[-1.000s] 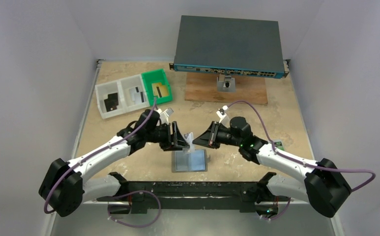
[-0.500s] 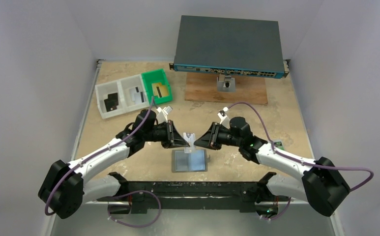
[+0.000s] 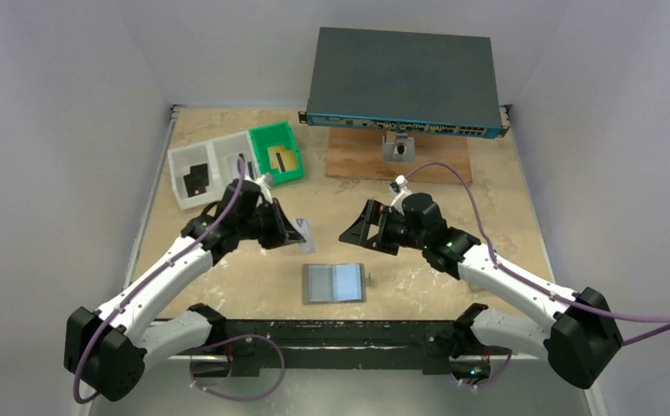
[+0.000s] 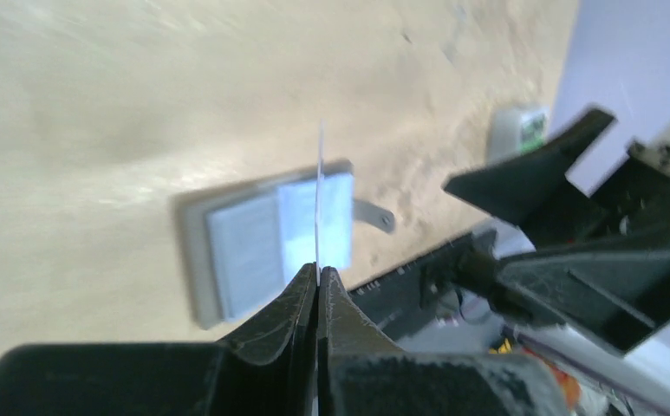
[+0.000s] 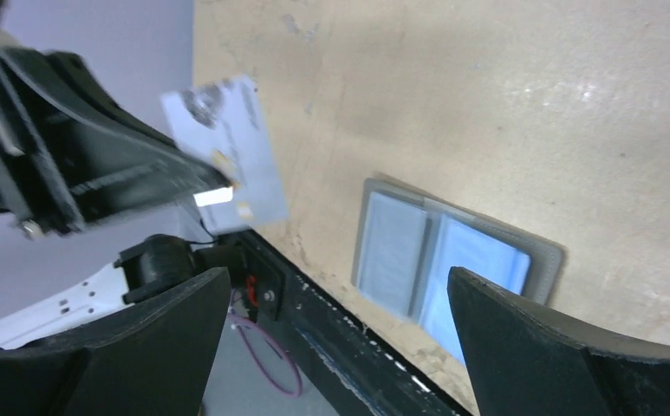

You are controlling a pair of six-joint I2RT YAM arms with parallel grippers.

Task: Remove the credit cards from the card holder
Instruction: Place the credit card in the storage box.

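1. Now, the card holder (image 3: 335, 282) lies opened flat on the table (image 3: 515, 208), between your arms. It looks light and floppy, so expect it to slide unless pinned.
2. Your right gripper (image 3: 354, 232) hangs spread wide, empty. Your left gripper (image 4: 317, 286) is clamped on a silver-grey card (image 5: 227, 152).
3. That card is aloft, left of the holder. It is thin, stiff and probably slick, so pinch its flat faces.
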